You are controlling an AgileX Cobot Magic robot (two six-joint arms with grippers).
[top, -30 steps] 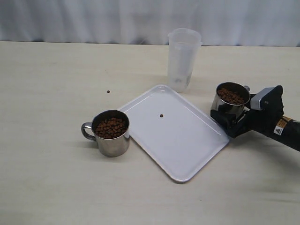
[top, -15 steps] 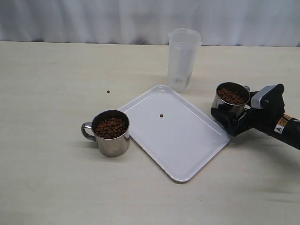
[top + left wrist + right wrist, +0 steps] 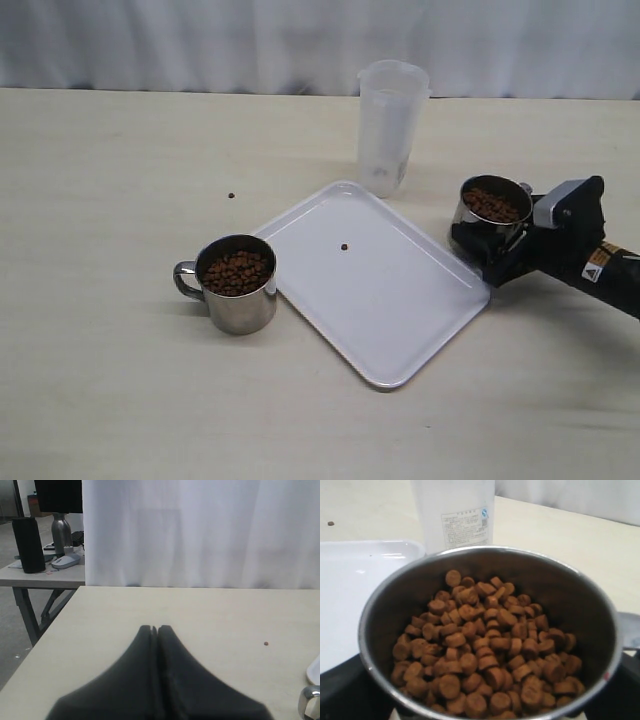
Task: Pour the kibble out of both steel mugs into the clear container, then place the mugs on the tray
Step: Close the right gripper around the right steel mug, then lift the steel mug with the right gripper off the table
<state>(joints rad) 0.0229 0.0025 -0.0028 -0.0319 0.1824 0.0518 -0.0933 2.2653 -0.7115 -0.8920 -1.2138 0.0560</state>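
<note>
In the exterior view a flat white rectangular plastic tray (image 3: 400, 310) lies at an angle in the middle of the pale table (image 3: 100, 380), with one loose pellet (image 3: 344, 247) on it and a stray pellet (image 3: 231, 196) on the tabletop to its left. Just beside the tray's left edge stands the left mug (image 3: 240, 305), a short shiny stainless-steel cylinder with a loop handle, full of round dark-brown kibble (image 3: 237, 272). The tall translucent plastic container (image 3: 392, 125) stands upright near the tray's far corner. Beside the tray's right corner the black right gripper (image 3: 488, 250) clasps the right mug (image 3: 478, 226), alike and also full. In the left wrist view the left gripper (image 3: 154, 630) has its fingers pressed together, holding nothing, above the table. The right wrist view looks into the right mug, with the container just behind it.
</note>
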